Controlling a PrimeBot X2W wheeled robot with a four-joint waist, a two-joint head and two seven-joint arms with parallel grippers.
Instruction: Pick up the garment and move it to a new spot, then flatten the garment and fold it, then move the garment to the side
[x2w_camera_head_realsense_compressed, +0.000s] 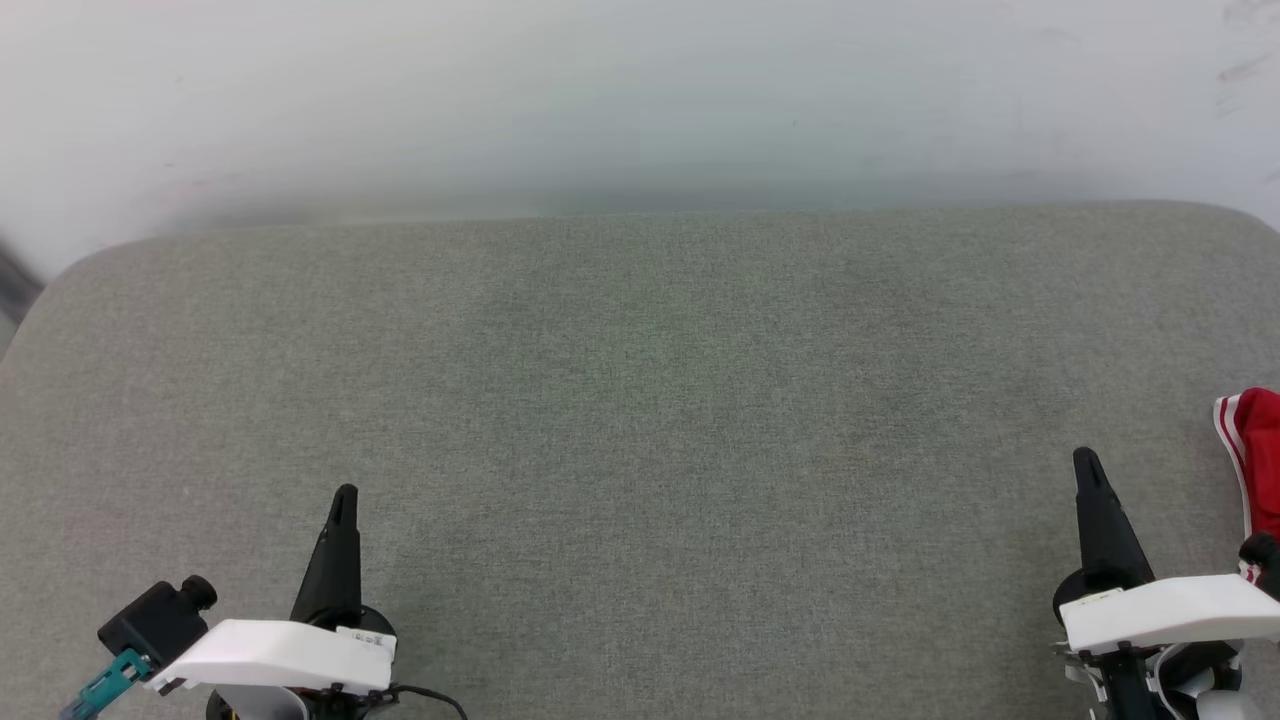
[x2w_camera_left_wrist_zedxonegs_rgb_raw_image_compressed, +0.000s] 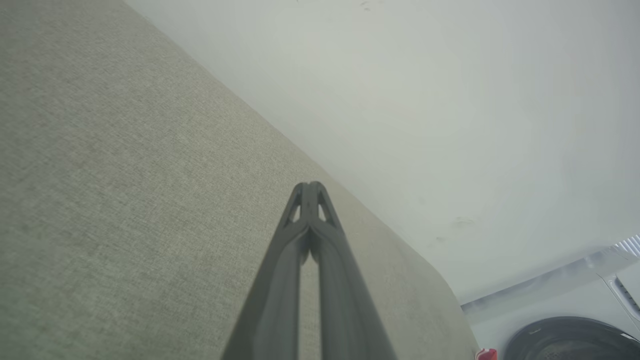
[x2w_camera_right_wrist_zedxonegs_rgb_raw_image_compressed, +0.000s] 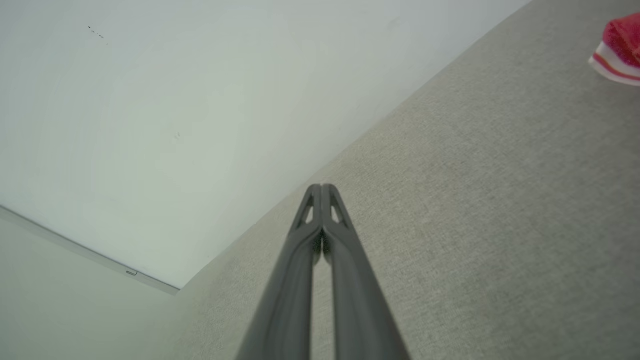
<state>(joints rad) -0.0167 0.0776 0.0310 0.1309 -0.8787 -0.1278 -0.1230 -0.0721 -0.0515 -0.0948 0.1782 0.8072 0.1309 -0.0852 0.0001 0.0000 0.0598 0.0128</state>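
Observation:
The garment (x2w_camera_head_realsense_compressed: 1258, 455), red with red-white striped trim, lies at the far right edge of the grey cushioned surface (x2w_camera_head_realsense_compressed: 640, 400), mostly cut off by the head view's edge. A corner of the garment (x2w_camera_right_wrist_zedxonegs_rgb_raw_image_compressed: 620, 47) appears at the upper right of the right wrist view. My right gripper (x2w_camera_head_realsense_compressed: 1085, 462) is shut and empty, just left of the garment and apart from it. Its tips (x2w_camera_right_wrist_zedxonegs_rgb_raw_image_compressed: 322, 189) meet over bare fabric. My left gripper (x2w_camera_head_realsense_compressed: 345, 495) is shut and empty at the lower left, far from the garment. Its tips (x2w_camera_left_wrist_zedxonegs_rgb_raw_image_compressed: 310, 186) are pressed together.
A pale wall (x2w_camera_head_realsense_compressed: 640, 100) rises behind the surface's far edge. The surface has rounded corners at the back left and back right. A dark round object (x2w_camera_left_wrist_zedxonegs_rgb_raw_image_compressed: 565, 340) and a small red item (x2w_camera_left_wrist_zedxonegs_rgb_raw_image_compressed: 486, 354) sit beyond the surface's edge in the left wrist view.

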